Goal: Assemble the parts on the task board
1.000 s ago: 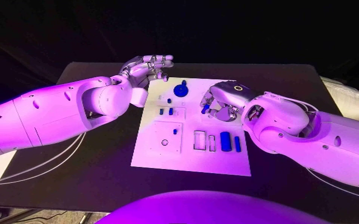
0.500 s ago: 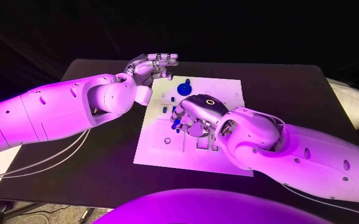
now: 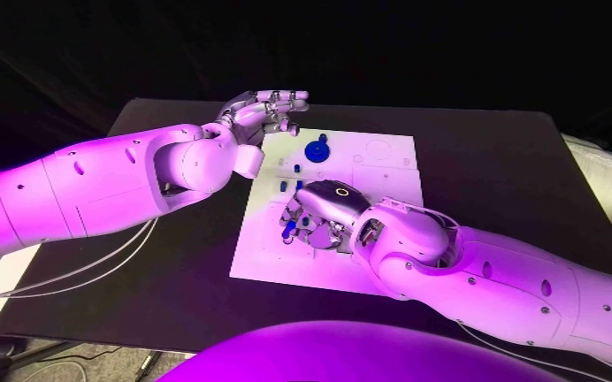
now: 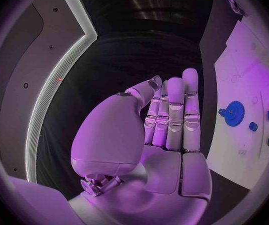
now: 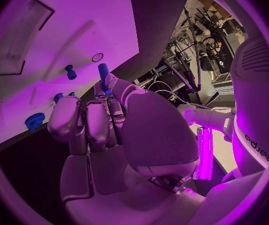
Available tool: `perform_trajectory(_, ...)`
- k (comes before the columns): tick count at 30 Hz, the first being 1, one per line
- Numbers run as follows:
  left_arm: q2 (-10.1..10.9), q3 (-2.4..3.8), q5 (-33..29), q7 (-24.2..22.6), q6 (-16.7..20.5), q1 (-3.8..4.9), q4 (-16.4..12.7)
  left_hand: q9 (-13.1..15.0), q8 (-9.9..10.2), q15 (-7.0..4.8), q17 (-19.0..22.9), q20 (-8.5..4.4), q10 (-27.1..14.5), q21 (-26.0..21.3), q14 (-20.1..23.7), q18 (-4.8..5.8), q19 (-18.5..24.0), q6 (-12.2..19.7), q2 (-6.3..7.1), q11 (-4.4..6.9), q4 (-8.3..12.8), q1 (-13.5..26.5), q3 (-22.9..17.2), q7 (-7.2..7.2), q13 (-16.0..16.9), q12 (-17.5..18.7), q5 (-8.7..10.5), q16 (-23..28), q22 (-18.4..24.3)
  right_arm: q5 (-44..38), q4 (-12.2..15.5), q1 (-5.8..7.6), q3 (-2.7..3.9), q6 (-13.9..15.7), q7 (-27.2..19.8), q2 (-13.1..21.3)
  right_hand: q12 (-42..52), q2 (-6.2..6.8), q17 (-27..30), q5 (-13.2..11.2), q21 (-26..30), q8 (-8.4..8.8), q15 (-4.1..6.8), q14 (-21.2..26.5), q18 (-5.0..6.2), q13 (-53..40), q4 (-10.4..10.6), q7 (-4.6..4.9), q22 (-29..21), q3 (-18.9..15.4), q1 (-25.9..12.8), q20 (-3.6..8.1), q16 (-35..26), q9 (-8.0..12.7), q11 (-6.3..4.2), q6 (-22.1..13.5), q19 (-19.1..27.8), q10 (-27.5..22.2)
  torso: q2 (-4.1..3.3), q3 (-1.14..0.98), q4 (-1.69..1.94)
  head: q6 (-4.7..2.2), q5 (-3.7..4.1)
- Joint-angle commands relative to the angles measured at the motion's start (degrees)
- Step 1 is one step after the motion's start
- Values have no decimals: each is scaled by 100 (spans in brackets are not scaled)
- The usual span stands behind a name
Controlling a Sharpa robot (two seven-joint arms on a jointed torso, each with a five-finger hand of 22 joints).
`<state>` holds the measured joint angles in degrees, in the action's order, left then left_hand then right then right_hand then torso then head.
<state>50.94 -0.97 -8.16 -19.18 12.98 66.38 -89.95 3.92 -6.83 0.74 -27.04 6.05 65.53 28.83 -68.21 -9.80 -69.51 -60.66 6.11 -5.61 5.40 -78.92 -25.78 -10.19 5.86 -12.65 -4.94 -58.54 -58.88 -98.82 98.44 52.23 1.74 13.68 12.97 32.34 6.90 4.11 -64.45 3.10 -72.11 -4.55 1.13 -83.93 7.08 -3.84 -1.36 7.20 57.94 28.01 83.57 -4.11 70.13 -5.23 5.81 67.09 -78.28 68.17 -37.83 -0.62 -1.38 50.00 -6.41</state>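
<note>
Backdrop: dark room behind a black tabletop (image 3: 510, 161) that carries the scene.
Task board: white plate (image 3: 383, 154) lying flat mid-tabletop, with rectangular recesses and a small ring marked on its face.
Right robot hand (image 3: 319, 214): poised over the board's middle, fingers curled around a small blue cylindrical part (image 5: 103, 71), pinched upright between thumb and fingertips.
Left robot hand (image 3: 262, 112): raised high near the board's far left corner, palm flat, fingers straight and close together, holding nothing.
Blue gear (image 3: 317, 148): round toothed part seated on the board's far half, near the left robot hand.
Blue peg (image 5: 70, 72): short part standing on the board, just beside the ring.
Smaller parts: several blue pieces on the board between the gear and the right robot hand.
</note>
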Motion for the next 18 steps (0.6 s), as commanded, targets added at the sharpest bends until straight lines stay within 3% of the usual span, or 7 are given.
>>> perform_trajectory(1,-13,4,25,-31,-114,4,-16,-5,-34,-6,6,17,-37,-35,38,-59,-21,35,-42,-4,-1,-18,20,12,7,-20,-17,-31,6,-92,-84,-14,-3,-207,-77,-30,12,6,-3,19,-33,21,23,-199,-109,-50,-94,49,0,118,-21,-18,25,-5,-223,-6,-24,271,5,-5,3,0,-5)
perform_trajectory(18,-9,4,25,-26,-109,4,-19,-5,-34,-6,6,17,-37,-35,38,-59,-21,35,-42,-4,-1,-18,20,12,7,-20,-17,-31,6,-170,-266,-26,-47,-592,-2,-124,-4,15,-10,20,-32,27,18,-199,-109,-51,-100,54,-3,127,-50,-21,31,-5,-218,-7,-18,269,5,0,-1,0,-13)
